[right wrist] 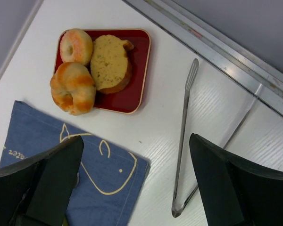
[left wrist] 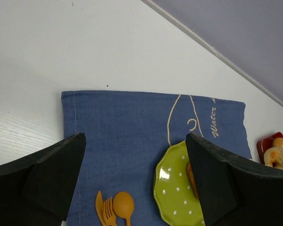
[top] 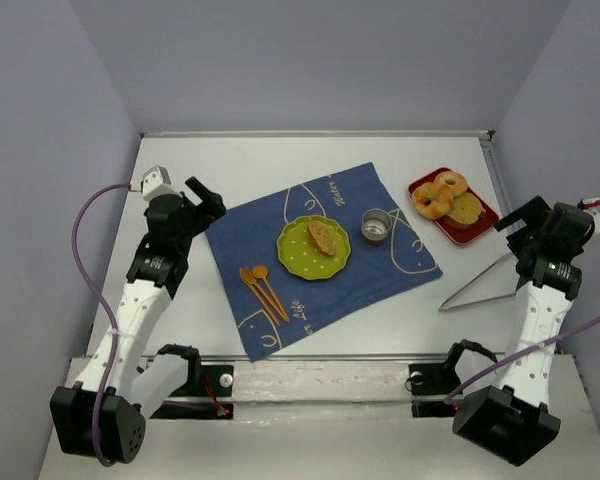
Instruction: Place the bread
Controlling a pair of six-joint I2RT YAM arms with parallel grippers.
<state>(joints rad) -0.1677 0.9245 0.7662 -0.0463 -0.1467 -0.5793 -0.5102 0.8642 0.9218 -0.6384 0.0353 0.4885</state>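
Left wrist view shows the left claw spread wide and empty above a blue cloth on the white counter. Nearest, below the gap, an orange fork and spoon are cut off by the frame's bottom edge. Just inside the right-hand finger sits a green dotted plate. The bread on it shows only as a thin brown sliver, the rest hidden behind that finger. Beyond the plate, cream script reads "Water" beside a fish outline; the marks after it are too small to read. Top external view shows the bread whole on the plate, and "Life" near the cloth's closest corner. The right claw is likewise spread and empty over a corner of the cloth, where a word is cut off at the frame edge. Metal tongs lie ahead between its fingers. Farther ahead, to its left, a red tray holds two doughnuts and a flat bun.
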